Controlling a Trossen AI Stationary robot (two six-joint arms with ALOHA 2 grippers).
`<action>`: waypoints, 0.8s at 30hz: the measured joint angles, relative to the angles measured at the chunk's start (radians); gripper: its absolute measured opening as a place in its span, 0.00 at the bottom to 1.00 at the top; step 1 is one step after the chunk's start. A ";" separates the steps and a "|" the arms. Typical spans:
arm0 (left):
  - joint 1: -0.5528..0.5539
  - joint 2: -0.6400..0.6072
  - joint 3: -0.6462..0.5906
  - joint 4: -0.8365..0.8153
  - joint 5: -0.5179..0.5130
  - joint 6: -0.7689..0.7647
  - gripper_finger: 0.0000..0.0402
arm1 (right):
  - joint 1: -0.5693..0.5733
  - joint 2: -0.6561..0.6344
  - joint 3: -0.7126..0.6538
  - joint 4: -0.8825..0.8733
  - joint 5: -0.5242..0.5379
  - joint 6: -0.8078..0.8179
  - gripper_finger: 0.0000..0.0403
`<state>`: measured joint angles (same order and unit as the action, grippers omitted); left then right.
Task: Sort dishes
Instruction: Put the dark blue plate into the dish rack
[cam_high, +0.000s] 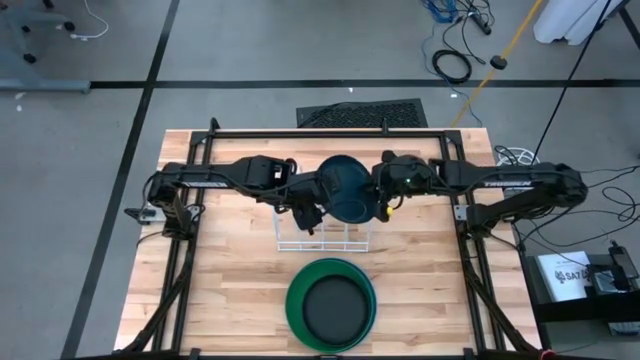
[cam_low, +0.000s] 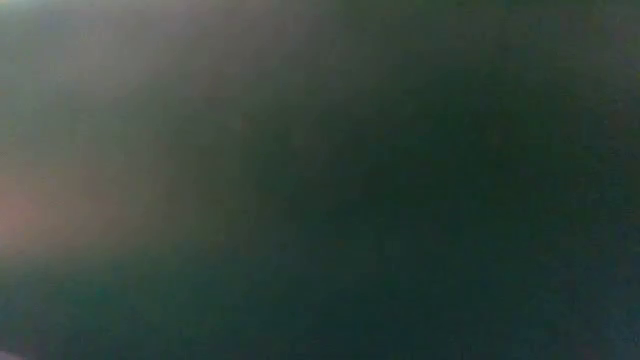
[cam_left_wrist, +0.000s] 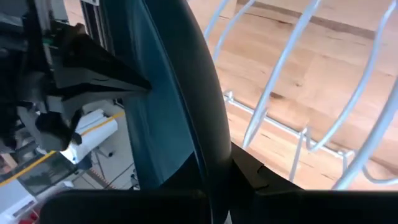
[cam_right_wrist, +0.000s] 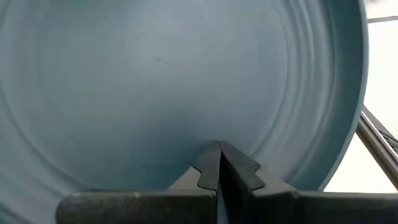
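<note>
The left gripper apparently pinches the blue plate (cam_high: 345, 185) above the rack (cam_high: 320, 238).

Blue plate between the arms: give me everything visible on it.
The blue plate is round, plastic-looking, dark teal from above, lighter blue with faint concentric rings up close. It stands tilted over the white wire rack, held between both arms: the left pincer pinches its rim, and the right pincer is shut against its face.

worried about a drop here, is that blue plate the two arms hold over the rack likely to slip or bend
The blue plate probably stays stiff: its rim looks straight in the left pincer. It looks smooth and glossy, so slipping seems possible, since the left pincer pinches only the edge. Round, it may roll if set loosely in the white wire rack.
</note>
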<state>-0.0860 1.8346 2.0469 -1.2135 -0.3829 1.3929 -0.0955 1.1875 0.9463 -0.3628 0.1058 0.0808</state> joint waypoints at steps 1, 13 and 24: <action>-0.003 0.001 0.012 -0.013 -0.001 -0.001 0.07 | 0.002 0.007 0.001 0.008 0.000 0.004 0.00; -0.008 0.001 0.021 -0.042 0.024 -0.025 0.07 | 0.013 0.087 0.002 0.053 -0.001 0.106 0.00; -0.008 0.006 0.021 -0.001 0.010 -0.024 0.16 | 0.019 0.109 0.000 0.072 0.031 0.173 0.00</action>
<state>-0.0940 1.8408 2.0674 -1.2150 -0.3725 1.3685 -0.0761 1.2963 0.9458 -0.2906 0.1369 0.2542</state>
